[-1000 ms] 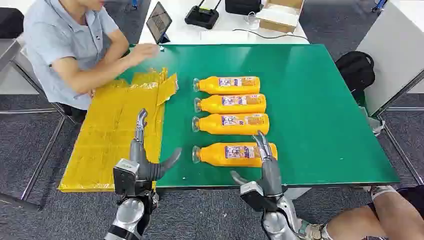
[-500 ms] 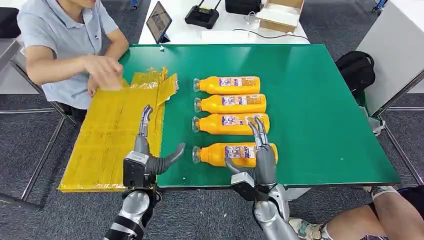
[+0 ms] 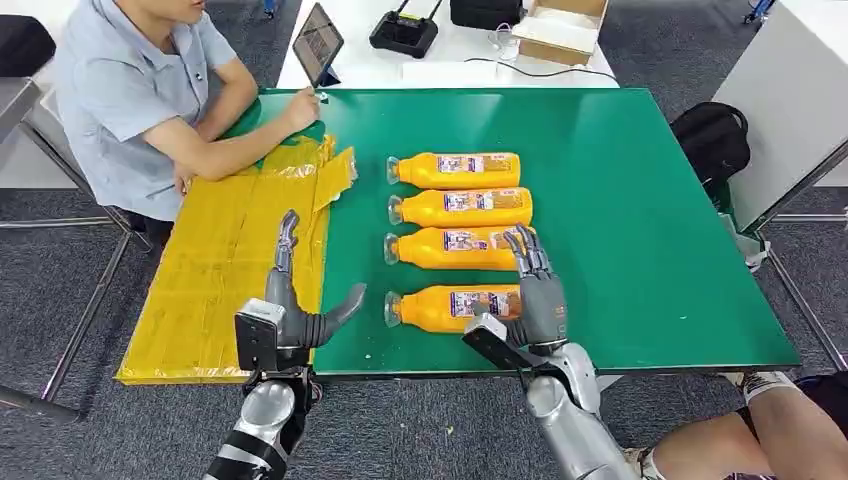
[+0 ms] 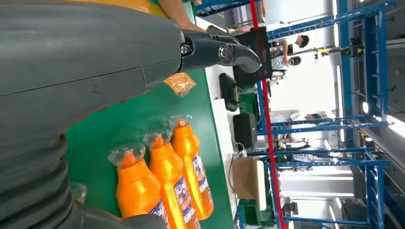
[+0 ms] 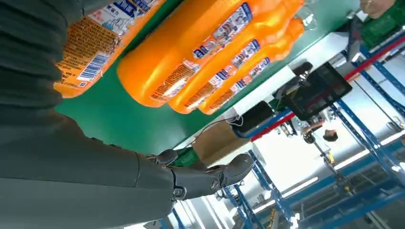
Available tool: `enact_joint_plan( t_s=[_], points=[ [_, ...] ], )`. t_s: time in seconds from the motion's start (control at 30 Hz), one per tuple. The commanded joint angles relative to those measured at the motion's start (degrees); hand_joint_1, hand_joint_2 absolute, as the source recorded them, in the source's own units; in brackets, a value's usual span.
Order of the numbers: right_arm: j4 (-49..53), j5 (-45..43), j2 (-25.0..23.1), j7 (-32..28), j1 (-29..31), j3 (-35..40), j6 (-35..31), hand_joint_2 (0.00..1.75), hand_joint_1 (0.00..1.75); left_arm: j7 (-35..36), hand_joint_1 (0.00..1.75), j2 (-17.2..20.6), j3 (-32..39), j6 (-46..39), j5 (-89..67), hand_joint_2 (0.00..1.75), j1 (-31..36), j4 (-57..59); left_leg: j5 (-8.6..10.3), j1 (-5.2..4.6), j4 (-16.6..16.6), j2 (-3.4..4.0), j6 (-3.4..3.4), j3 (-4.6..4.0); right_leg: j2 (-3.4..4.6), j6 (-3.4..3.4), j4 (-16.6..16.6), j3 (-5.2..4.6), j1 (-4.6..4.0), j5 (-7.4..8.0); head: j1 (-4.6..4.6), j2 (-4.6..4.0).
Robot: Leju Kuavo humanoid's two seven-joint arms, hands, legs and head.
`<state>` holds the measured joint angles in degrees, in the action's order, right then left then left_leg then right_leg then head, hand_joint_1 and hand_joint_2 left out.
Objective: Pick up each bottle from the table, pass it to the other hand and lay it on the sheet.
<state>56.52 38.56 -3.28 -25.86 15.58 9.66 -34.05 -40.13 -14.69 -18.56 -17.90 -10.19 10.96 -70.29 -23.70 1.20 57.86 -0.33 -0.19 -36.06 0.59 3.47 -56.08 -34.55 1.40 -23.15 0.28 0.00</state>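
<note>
Several orange bottles lie side by side on the green table [image 3: 620,200], caps pointing left. The nearest bottle [image 3: 450,307] has my right hand [image 3: 535,295] over its base end, fingers stretched out and thumb low beside it, not closed around it. In the right wrist view that bottle [image 5: 95,52] lies against the right hand [image 5: 71,176], whose fingers [image 5: 210,179] point away. My left hand [image 3: 290,310] hovers open at the near edge of the yellow sheet [image 3: 215,270], left of the bottle's cap. The left wrist view shows the left hand [image 4: 95,62] with bottles [image 4: 169,176] beyond it.
A person [image 3: 130,90] sits at the table's far left, one hand [image 3: 300,105] at the sheet's far corner. A tablet [image 3: 318,42], a black device [image 3: 405,30] and a cardboard box [image 3: 560,25] sit on the white table behind. A black bag [image 3: 712,140] lies right.
My right hand has moved forward over the nearest bottle's base end. The person's hand went from the sheet back to its far corner. My left hand has barely shifted.
</note>
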Motion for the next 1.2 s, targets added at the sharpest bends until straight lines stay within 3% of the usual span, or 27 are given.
enact_joint_plan(
  t_s=[0.03, 0.3, 0.43, 0.7, 0.8, 0.93, 1.2],
  points=[
    [-8.97, 3.64, 2.16, 2.29, 5.53, 0.07, -1.06, 1.75, 0.00, 0.13, 0.00, 0.83, 0.20, 0.63, 0.09, 1.75, 2.02, 2.54, -0.14, 0.01, -0.04, 0.04, 0.07, 0.34, -0.04, -0.18, 0.06, 0.34, -0.06, -0.12, -0.02, 0.00],
    [-17.69, 10.76, 3.98, 7.54, 12.73, 1.46, 2.73, 1.75, 0.00, 0.13, 0.00, 1.13, 0.64, 1.17, 0.96, 1.75, 2.52, 2.62, -0.07, -0.03, -0.01, 0.08, 0.09, 0.22, 0.00, -0.15, 0.03, 0.23, -0.02, -0.03, 0.00, 0.00],
    [-18.38, 8.93, 3.80, 7.96, 12.61, 2.07, 9.25, 1.75, 0.00, 0.13, 0.00, 1.49, 0.94, 1.78, 1.08, 1.75, 2.43, 2.39, -0.05, -0.01, -0.04, 0.09, 0.05, 0.17, 0.04, -0.12, 0.04, 0.16, -0.02, -0.02, 0.00, 0.00],
    [-18.38, 8.93, 3.80, 7.96, 12.61, 2.07, 9.25, 1.75, 0.00, 0.13, 0.00, 1.49, 0.94, 1.78, 1.08, 1.75, 2.43, 2.39, -0.09, 0.02, -0.04, 0.06, 0.07, 0.33, -0.03, -0.16, 0.07, 0.32, -0.06, -0.07, -0.02, 0.00],
    [-17.60, 5.28, 4.00, 6.10, 11.36, 2.48, 14.98, 1.75, 0.00, 0.13, 0.00, 1.59, 0.71, 1.90, 1.48, 1.75, 2.82, 2.54, -0.06, 0.02, -0.04, 0.02, 0.07, 0.29, -0.06, -0.15, 0.08, 0.30, -0.06, -0.05, 0.00, 0.00],
    [-17.73, 3.43, 4.67, 3.92, 10.79, 3.52, 17.96, 1.75, 0.00, 0.13, 0.00, 1.85, 0.35, 2.38, 1.95, 1.75, 3.15, 2.55, -0.03, 0.03, -0.05, -0.04, 0.05, 0.22, -0.10, -0.13, 0.09, 0.25, -0.06, -0.04, 0.00, 0.00],
    [-13.87, 0.18, 4.40, -1.75, 8.90, 3.23, 15.61, 1.75, 0.00, 0.13, 0.00, 2.07, -1.02, 2.35, 2.66, 1.75, 3.89, 2.15, -0.03, 0.01, -0.05, -0.08, 0.05, 0.26, -0.14, -0.12, 0.07, 0.28, -0.04, -0.06, 0.00, 0.00]
  ],
)
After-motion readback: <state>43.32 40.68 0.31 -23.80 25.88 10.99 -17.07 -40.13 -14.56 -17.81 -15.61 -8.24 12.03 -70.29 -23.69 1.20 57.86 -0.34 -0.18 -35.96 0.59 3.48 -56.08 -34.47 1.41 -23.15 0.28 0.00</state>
